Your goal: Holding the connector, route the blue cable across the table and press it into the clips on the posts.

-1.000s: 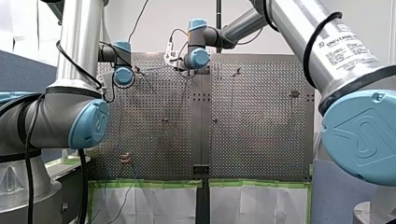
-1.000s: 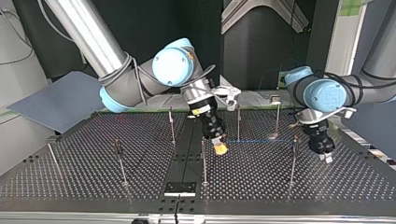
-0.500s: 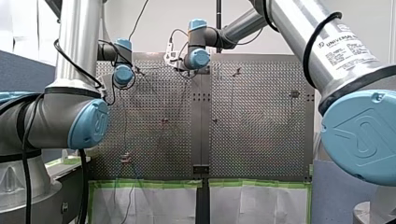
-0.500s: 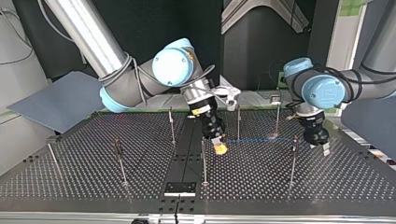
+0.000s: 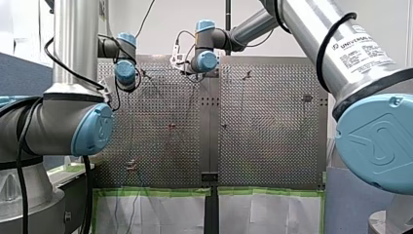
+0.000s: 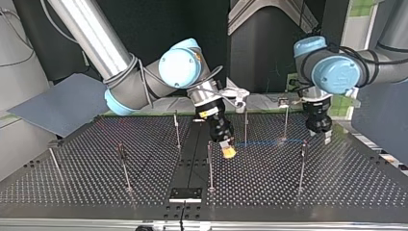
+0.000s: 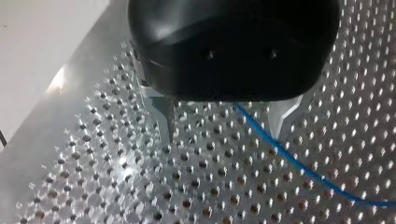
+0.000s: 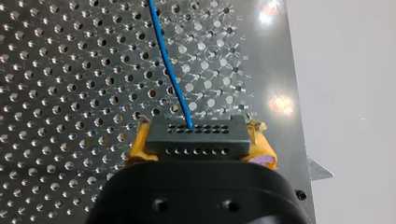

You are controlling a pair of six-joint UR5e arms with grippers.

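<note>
My right claw (image 8: pixel 198 143) is clenching the connector (image 8: pixel 196 134); my left claw (image 7: pixel 224 119), released astride the cable (image 7: pixel 289 158), is apparently still rising.

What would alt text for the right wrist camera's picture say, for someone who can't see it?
My right gripper, with yellow pads, is shut on a black connector. A blue cable leaves the connector and runs away ahead of the gripper over the perforated metal table.
</note>
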